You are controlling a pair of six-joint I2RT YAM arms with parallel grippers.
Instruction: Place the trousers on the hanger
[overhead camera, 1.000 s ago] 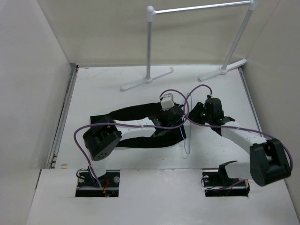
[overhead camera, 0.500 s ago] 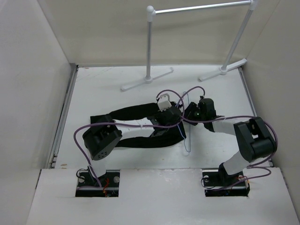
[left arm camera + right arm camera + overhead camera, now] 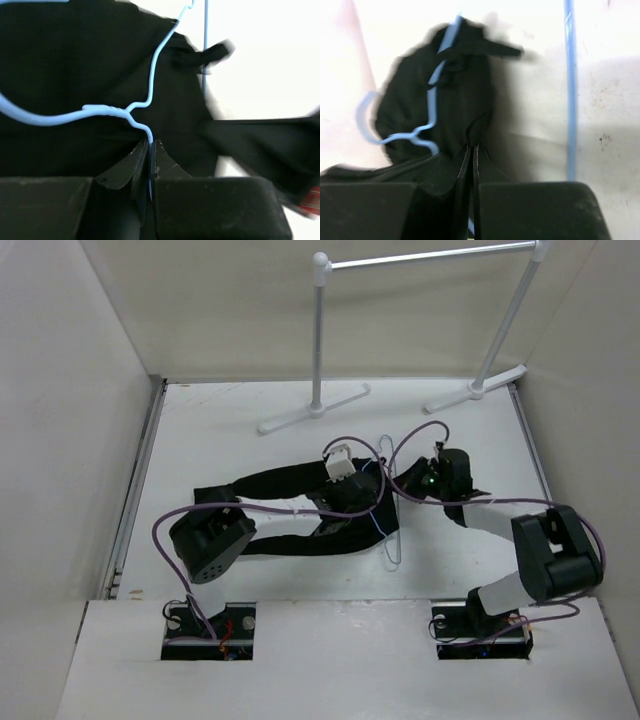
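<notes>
The black trousers (image 3: 275,480) lie flat across the middle of the table, legs running left. The thin pale blue hanger (image 3: 392,540) lies over their right end. My left gripper (image 3: 368,490) is above that end, shut on the hanger's wire (image 3: 105,108) just below the twisted neck, with the trousers (image 3: 75,60) dark behind it. My right gripper (image 3: 403,486) comes in from the right, its jaws closed at the edge of the trousers (image 3: 470,85), where the cloth draws up into a pinched peak. One straight hanger bar (image 3: 570,90) runs along the bare table beside it.
A white tube garment rack (image 3: 320,340) stands at the back, its feet (image 3: 312,410) on the far part of the table. Pale walls close in left, right and behind. Purple cables loop over both wrists.
My right jaws were open and have closed on the trousers' edge. The left gripper and hanger shifted slightly left.
</notes>
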